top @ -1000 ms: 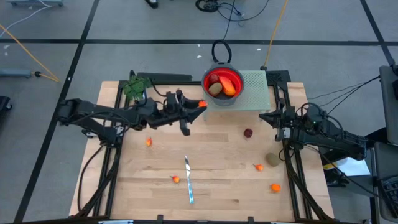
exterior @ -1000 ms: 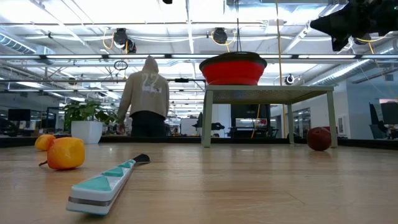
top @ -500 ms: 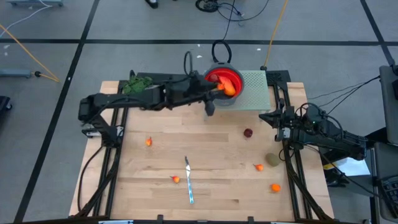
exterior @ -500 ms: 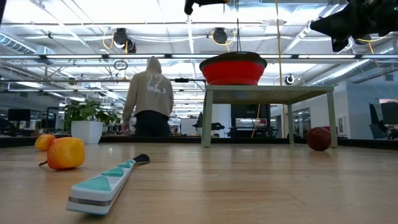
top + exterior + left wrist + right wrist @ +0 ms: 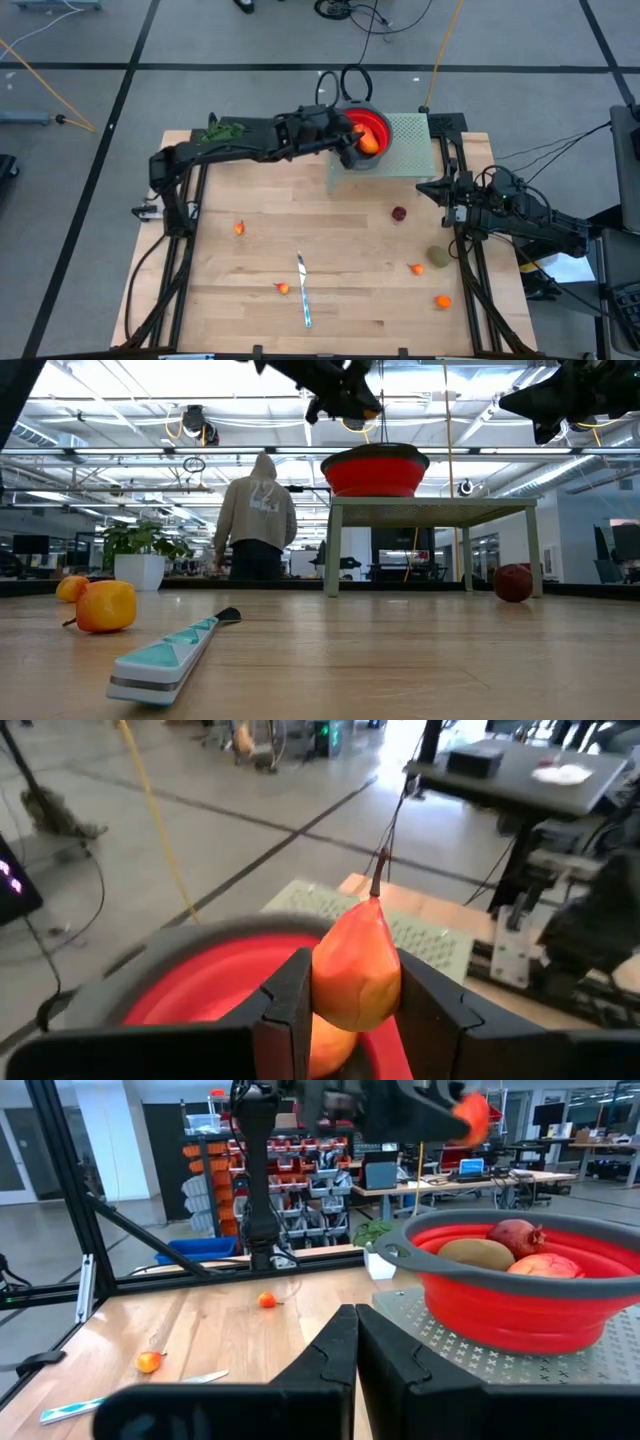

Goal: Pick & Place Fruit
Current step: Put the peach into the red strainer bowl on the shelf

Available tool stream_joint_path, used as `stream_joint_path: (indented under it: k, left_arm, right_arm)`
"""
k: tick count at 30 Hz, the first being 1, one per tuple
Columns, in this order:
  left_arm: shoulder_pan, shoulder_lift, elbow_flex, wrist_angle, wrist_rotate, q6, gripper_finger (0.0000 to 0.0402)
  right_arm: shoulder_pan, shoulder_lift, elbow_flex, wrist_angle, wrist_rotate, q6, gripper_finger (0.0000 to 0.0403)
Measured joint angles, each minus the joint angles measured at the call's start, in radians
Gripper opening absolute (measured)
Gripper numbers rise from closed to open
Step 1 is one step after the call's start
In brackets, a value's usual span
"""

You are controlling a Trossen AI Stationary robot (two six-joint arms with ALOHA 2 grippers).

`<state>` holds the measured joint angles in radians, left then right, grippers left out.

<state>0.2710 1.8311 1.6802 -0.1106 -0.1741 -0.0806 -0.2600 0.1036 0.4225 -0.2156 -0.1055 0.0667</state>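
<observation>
- The left gripper [image 5: 350,995] is stretched out over the red bowl [image 5: 372,128], at the far side of the worktop [image 5: 340,290].
- Its jaws are closed on a small orange pear-shaped fruit [image 5: 356,963] with a thin stem; in the left wrist view the fruit sits between the 2 dark fingers [image 5: 287,1005], above the inside of the bowl.
- The red bowl has a grey rim and stands on a pale green perforated stand [image 5: 410,148]; in the low view this stand looks like a small table with the bowl on top.
- Inside the bowl, the right wrist view shows an olive-brown kiwi-like fruit [image 5: 477,1253], a dark red fruit [image 5: 516,1237] and a pinkish-orange piece [image 5: 546,1266] next to each other.
- The right gripper [image 5: 437,189] waits at the right edge of the worktop, raised and well apart from the bowl; its jaws are fully closed and hold nothing.
- A dark red ball [image 5: 399,213] lies on the worktop near the right gripper, in front of the stand.
- An olive-brown oval [image 5: 437,256] lies near the right edge, with a tiny orange bit [image 5: 415,268] just beside it and another orange piece [image 5: 442,300] nearer to the front.
- 2 more tiny orange bits are on the left half: 1 [image 5: 239,228] toward the left, 1 [image 5: 283,289] close to the knife.
- The slim silver knife [image 5: 303,290] lies near the middle front of the worktop.
- A green leafy plant [image 5: 222,130] is at the far left corner, partly under the left arm.
- In the low view a person in a hooded top [image 5: 258,515] stands in the room behind the worktop, with the back turned to the camera.
</observation>
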Motion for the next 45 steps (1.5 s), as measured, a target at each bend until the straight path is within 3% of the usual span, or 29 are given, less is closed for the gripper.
stream_joint_path:
  k: [13,30,45]
  left_arm:
    - [0.035,0.029,0.000,-0.157,0.001,-0.033,0.0108]
    - [0.032,0.029,0.000,-0.187,-0.007,-0.028,0.0111]
    - [0.034,0.029,0.000,-0.234,-0.008,-0.027,0.0192]
  right_arm:
    - [0.000,0.000,0.000,-0.036,0.000,-0.001,0.0000]
    - [0.000,0.000,0.000,-0.052,0.000,-0.001,0.0000]
    - [0.000,0.000,0.000,-0.051,0.000,0.000,0.0000]
